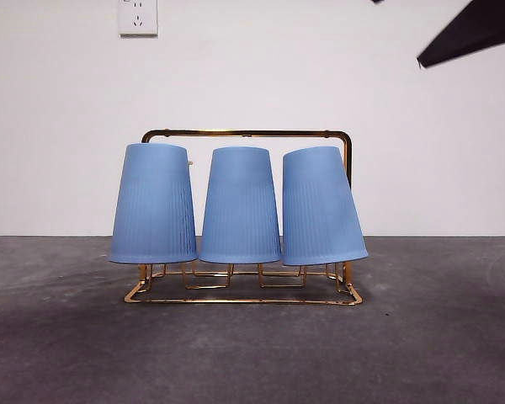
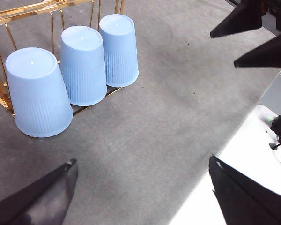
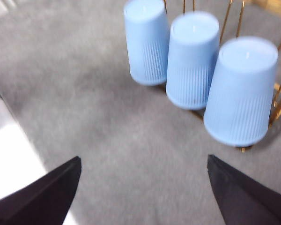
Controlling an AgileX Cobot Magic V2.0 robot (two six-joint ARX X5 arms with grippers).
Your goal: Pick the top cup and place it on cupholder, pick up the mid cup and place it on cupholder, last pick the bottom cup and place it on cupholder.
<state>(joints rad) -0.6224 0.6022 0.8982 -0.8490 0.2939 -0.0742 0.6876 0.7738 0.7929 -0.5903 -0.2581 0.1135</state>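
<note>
Three blue cups (image 1: 240, 206) inverted on gold cupholder (image 1: 246, 133); the 3 o'clock cup leans, may slip off. Left gripper (image 2: 143, 187) and right gripper (image 3: 143, 187): fingers released, empty.

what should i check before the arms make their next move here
1. Three blue cups on the cupholder: ok; left cup, middle cup and right cup all sit upside down on it.
2. Cups upright: not ok for the right cup, which tilts; the left one leans slightly.
3. Left gripper free: ok, jaws open, holding nothing, back from the rack.
4. Right gripper free: ok, open and holding nothing.
5. Any cup left to pick off the table: none shows in any view.
</note>
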